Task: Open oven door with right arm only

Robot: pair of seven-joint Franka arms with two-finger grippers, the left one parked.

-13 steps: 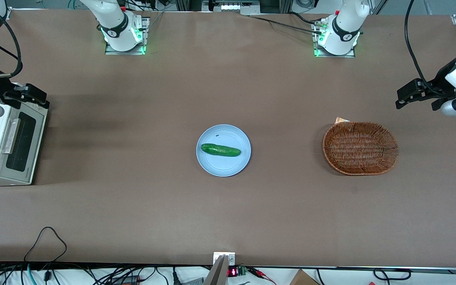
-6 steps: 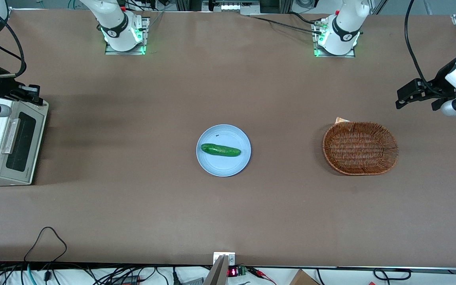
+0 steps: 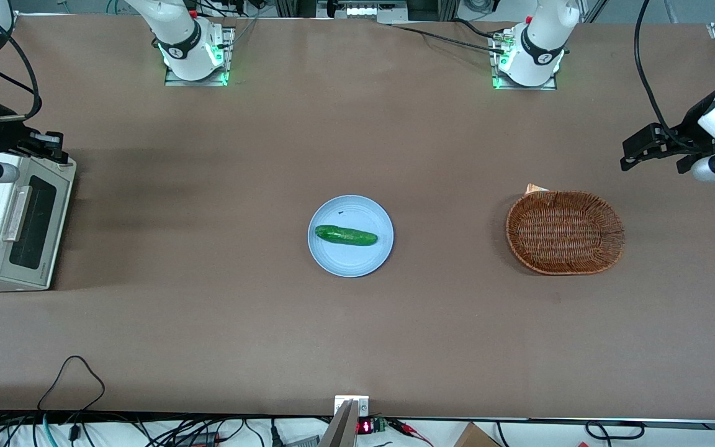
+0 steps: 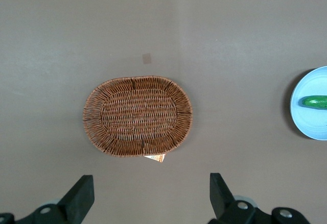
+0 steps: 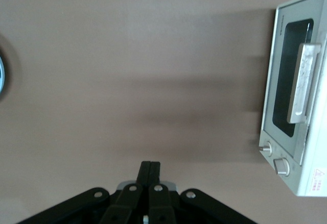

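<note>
Brown matte covering spreads across the bench (image 3: pixel 221 323), with cables along its near edge. At centre, a pale blue plate (image 3: pixel 350 261) holds a cucumber (image 3: pixel 346 235); toward the parked arm's end sits an empty wicker basket (image 3: pixel 565 231). At nine o'clock, the oven door (image 3: pixel 31 223) is shut. Above its farther corner hovers the tool (image 3: pixel 53 149), fingers (image 5: pixel 149 175) pressed together on nothing.

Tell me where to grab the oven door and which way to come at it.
Take the oven door by its pale bar handle, which stands proud of the dark window near the door's upper edge. Come from above and in front, jaws straddling the bar across its narrow width. The gripper, jaws shut, hovers near the oven's upper corner, farther from the front camera.
</note>
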